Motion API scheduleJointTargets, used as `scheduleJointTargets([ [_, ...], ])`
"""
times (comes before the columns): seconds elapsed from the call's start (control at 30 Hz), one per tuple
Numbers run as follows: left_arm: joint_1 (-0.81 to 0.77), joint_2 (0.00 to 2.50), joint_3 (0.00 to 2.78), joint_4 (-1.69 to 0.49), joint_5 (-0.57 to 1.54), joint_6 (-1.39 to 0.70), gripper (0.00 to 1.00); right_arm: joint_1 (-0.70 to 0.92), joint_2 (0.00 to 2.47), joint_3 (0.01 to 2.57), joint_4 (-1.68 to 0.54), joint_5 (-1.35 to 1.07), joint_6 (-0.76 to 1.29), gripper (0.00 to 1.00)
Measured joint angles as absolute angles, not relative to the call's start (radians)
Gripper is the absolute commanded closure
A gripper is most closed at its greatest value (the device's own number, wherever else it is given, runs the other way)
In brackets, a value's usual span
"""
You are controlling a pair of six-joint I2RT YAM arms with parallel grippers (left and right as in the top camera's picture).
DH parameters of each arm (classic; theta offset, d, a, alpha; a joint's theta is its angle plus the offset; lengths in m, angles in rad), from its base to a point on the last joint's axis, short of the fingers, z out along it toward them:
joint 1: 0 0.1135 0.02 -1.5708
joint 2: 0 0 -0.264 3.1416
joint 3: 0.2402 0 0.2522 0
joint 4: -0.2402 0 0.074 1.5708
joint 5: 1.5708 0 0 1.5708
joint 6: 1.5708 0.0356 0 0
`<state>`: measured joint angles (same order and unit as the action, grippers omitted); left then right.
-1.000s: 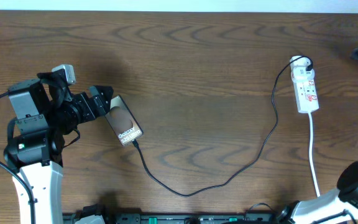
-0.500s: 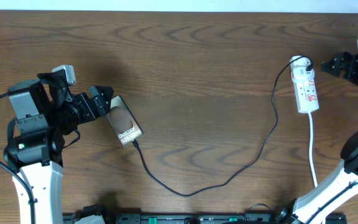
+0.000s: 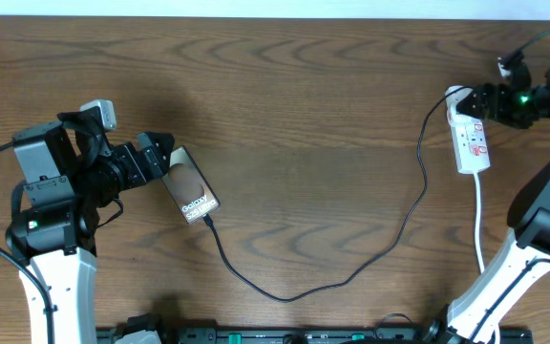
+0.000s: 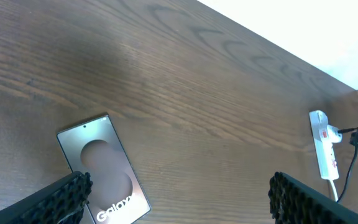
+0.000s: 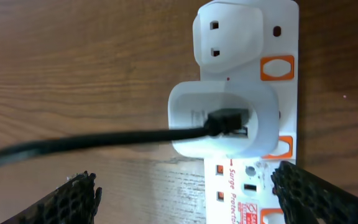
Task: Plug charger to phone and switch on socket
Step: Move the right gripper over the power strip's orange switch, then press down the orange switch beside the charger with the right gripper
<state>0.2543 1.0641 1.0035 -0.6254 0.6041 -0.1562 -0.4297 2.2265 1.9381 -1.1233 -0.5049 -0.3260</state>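
The phone point(image 3: 191, 191) lies face up at the left, also in the left wrist view point(image 4: 104, 168). The charger cable point(image 3: 351, 272) runs from the phone's lower end in a loop to a white adapter point(image 5: 222, 121) plugged into the socket point(image 3: 470, 134). My left gripper point(image 3: 160, 153) is open and empty at the phone's upper end; its fingers point(image 4: 179, 205) straddle bare table, the left one beside the phone. My right gripper point(image 3: 483, 99) is open just above the socket's far end; its fingers point(image 5: 185, 199) frame the socket point(image 5: 253, 37) and cable point(image 5: 92, 143).
Orange rocker switches point(image 5: 277, 67) sit along the socket's right side. The socket's white cord point(image 3: 483, 239) runs to the table's front edge. The table's far edge meets a white wall. The socket also shows small in the left wrist view point(image 4: 324, 146).
My right arm has swung in from the right edge to the socket's far end. The left arm, phone and cable have not moved.
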Motion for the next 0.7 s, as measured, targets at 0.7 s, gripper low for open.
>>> scheduleJointTargets([
  [0.7,0.254,1.064,1.003,-0.632,0.604,-0.156,0.07,-0.412,2.255,1.929,-1.075,-0.405,-0.23,0.08],
])
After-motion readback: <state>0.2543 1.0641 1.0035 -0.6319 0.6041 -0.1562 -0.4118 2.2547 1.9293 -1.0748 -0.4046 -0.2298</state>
